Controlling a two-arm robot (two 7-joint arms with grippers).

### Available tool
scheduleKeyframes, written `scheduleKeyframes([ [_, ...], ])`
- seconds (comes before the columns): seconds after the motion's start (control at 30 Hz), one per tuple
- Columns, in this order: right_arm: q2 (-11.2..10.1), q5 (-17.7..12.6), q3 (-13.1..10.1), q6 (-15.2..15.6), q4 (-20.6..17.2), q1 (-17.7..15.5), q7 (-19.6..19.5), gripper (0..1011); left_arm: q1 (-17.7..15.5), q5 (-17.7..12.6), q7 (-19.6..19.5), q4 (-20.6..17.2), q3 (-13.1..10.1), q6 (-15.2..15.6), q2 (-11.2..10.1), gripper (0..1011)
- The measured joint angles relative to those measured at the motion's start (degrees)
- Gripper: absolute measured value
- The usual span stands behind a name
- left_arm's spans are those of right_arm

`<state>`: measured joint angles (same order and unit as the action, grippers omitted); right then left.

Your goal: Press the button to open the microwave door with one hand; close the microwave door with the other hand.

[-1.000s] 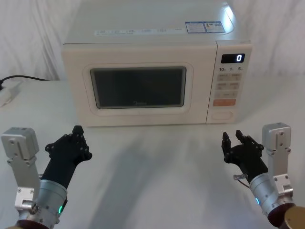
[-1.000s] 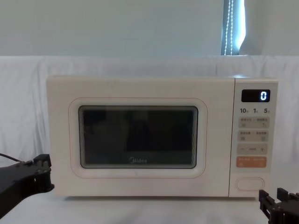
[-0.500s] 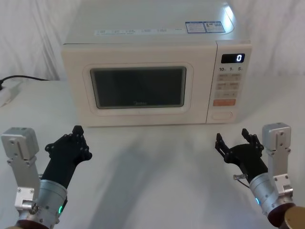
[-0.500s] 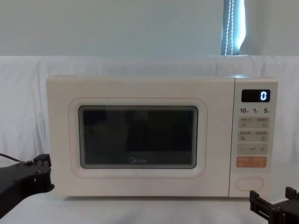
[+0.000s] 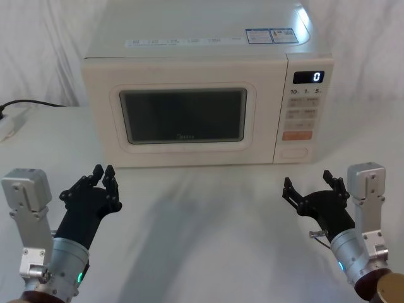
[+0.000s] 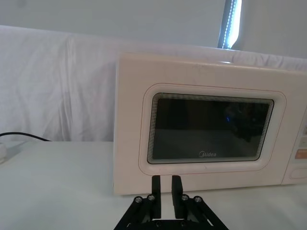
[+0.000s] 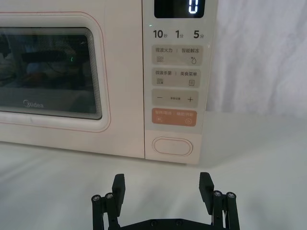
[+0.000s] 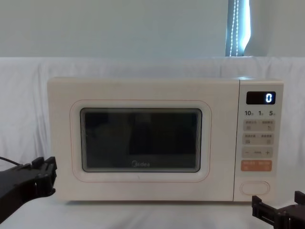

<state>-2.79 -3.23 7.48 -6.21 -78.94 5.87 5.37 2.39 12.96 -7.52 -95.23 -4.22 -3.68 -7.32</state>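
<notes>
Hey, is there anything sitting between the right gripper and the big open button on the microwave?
Nothing: in the right wrist view only bare white table lies between the open right gripper and the button. The head view agrees.

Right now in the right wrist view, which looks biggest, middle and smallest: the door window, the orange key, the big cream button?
1. The door window, largest though partly cut off.
2. The orange key and the button look about alike; I can't rank them.
</notes>
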Motion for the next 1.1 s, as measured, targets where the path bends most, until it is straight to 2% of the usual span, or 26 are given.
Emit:
scheduleKeyframes([
  [0.03,0.0,0.0,0.0,0.0,0.0,0.0,0.0,1002,0.0,0.0,0.0,0.0,0.0,0.0,0.0,194],
  [0.1,0.0,0.0,0.0,0.0,0.0,0.0,0.0,1002,0.0,0.0,0.0,0.0,0.0,0.0,0.0,204],
  [0.13,0.0,0.0,0.0,0.0,0.0,0.0,0.0,1002,0.0,0.0,0.0,0.0,0.0,0.0,0.0,285],
  [0.23,0.0,0.0,0.0,0.0,0.0,0.0,0.0,1002,0.0,0.0,0.0,0.0,0.0,0.0,0.0,341],
  [0.37,0.0,0.0,0.0,0.0,0.0,0.0,0.0,1002,0.0,0.0,0.0,0.0,0.0,0.0,0.0,510],
  [0.43,0.0,0.0,0.0,0.0,0.0,0.0,0.0,1002,0.0,0.0,0.0,0.0,0.0,0.0,0.0,544],
  [0.73,0.0,0.0,0.0,0.0,0.0,0.0,0.0,1002,0.0,0.0,0.0,0.0,0.0,0.0,0.0,863],
  [0.8,0.0,0.0,0.0,0.0,0.0,0.0,0.0,1002,0.0,0.0,0.0,0.0,0.0,0.0,0.0,877],
  [0.93,0.0,0.0,0.0,0.0,0.0,0.0,0.0,1002,0.0,0.0,0.0,0.0,0.0,0.0,0.0,989],
  [1.1,0.0,0.0,0.0,0.0,0.0,0.0,0.0,1002,0.0,0.0,0.0,0.0,0.0,0.0,0.0,1001],
])
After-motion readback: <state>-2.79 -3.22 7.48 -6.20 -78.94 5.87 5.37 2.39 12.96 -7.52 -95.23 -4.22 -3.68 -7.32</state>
